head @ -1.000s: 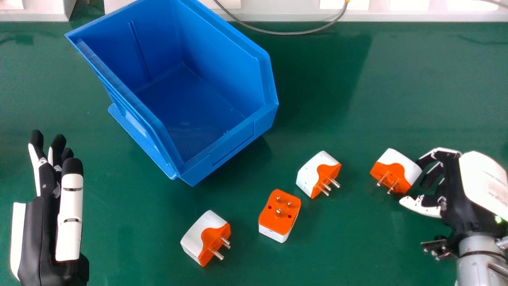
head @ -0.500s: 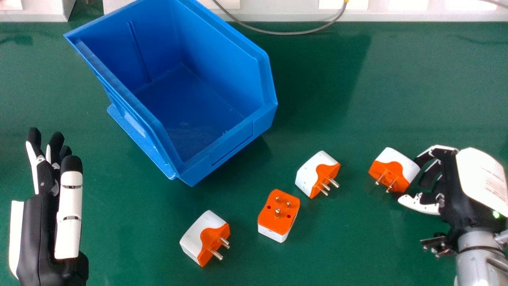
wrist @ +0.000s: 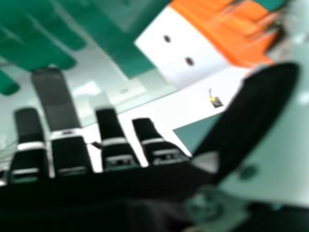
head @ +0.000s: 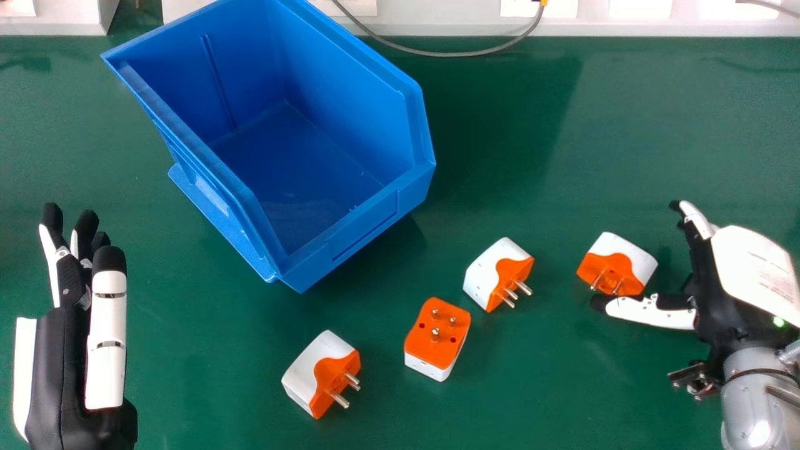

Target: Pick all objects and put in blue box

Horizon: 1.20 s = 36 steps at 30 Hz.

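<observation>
The right plug point(head: 617, 264) could be nudged away or twisted if the thumb point(head: 653, 312) is closed before the fingers point(head: 695, 217) of the right hand point(head: 728, 315) are brought round; these are held apart, clamped on nothing. Three other plugs point(head: 437, 337) are spread nearer the box point(head: 356, 240), on the green table point(head: 531, 394). The table is bordered by a white ledge point(head: 431, 24), crossed by a cable point(head: 450, 54). The left hand point(head: 106, 350) is held at the left, fingers straight.
</observation>
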{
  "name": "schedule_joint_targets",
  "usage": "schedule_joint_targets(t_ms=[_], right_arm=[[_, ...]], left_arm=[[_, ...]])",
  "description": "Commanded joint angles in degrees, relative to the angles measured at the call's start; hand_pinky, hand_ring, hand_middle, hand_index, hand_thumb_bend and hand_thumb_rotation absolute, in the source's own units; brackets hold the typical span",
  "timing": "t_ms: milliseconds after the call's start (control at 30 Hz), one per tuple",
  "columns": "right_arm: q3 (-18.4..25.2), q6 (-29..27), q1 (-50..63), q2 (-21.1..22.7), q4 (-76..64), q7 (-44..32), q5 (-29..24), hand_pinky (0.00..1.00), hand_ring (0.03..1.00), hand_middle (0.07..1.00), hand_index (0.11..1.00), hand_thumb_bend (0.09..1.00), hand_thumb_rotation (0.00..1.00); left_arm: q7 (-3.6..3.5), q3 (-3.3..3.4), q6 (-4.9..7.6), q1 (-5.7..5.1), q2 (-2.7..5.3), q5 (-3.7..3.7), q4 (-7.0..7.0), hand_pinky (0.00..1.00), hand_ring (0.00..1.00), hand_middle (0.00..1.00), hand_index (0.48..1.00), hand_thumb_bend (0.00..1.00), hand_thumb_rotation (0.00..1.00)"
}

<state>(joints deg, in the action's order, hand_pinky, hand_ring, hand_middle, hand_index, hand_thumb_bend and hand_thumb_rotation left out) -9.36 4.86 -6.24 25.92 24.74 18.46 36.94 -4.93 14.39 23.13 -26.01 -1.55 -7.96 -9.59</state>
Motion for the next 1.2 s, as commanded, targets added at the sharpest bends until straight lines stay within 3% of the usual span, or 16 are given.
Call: schedule_joint_targets(t_ms=[0,133,300,433,567,633,800,933,1067,1167], right_arm=[[-1.0,1.0,-0.3,0.5,-0.3,-1.7,0.7,0.77,0.877,0.908,0.909,0.938,0.62],[-1.3,1.0,-0.8,0.7,-0.2,-2.1,0.4,0.77,0.874,0.902,0.899,0.933,0.59],[-2.3,1.7,-1.6,1.0,-0.2,-3.0,0.9,0.76,0.871,0.900,0.895,0.920,0.60],[-3.2,2.4,-2.6,1.2,0.0,-4.5,1.5,0.77,0.875,0.903,0.897,0.882,0.60],[-3.6,3.0,-3.5,0.9,0.2,-6.3,1.4,0.78,0.880,0.904,0.897,0.827,0.58],[-4.1,3.7,-4.2,0.7,0.7,-6.9,1.8,0.78,0.879,0.902,0.893,0.816,0.58],[-5.4,3.4,-5.4,0.6,2.2,-6.5,2.5,0.76,0.853,0.879,0.874,0.793,0.56],[-6.4,3.0,-6.3,0.7,3.7,-6.1,2.7,0.75,0.843,0.869,0.862,0.777,0.56],[-7.3,3.0,-7.2,0.7,5.0,-6.0,2.8,0.74,0.829,0.854,0.846,0.746,0.54],[-7.5,2.6,-7.5,0.3,5.9,-4.6,2.6,0.69,0.771,0.803,0.793,0.706,0.46]], left_arm=[[0.06,0.16,0.76,0.11,-0.22,-0.25,-0.98,1.00,1.00,1.00,1.000,0.42,0.88],[0.21,0.27,0.97,0.30,-0.30,0.23,-0.88,1.00,1.00,1.00,1.000,0.42,0.88],[-0.26,0.26,1.01,0.26,-0.33,-0.56,-1.04,1.00,1.00,1.00,1.000,0.42,0.87],[0.29,0.26,0.40,-0.45,-0.33,0.51,-2.09,1.00,1.00,1.00,1.000,0.40,0.88],[0.19,0.16,0.33,-1.20,-0.23,0.38,-2.90,1.00,1.00,1.00,1.000,0.42,0.89],[0.54,0.20,0.06,-1.53,-0.20,0.93,-3.26,1.00,1.00,1.00,1.000,0.41,0.90],[0.40,0.11,0.16,-2.16,-0.33,1.02,-3.75,1.00,1.00,1.00,1.000,0.42,0.91],[0.69,0.20,0.20,-2.55,-0.32,1.64,-3.86,1.00,1.00,1.00,1.000,0.42,0.92],[0.63,0.15,0.23,-2.78,-0.16,1.34,-3.99,1.00,1.00,1.00,1.000,0.43,0.91],[0.56,0.08,0.10,-2.99,-0.13,1.15,-4.21,1.00,1.00,1.00,1.000,0.42,0.91]])
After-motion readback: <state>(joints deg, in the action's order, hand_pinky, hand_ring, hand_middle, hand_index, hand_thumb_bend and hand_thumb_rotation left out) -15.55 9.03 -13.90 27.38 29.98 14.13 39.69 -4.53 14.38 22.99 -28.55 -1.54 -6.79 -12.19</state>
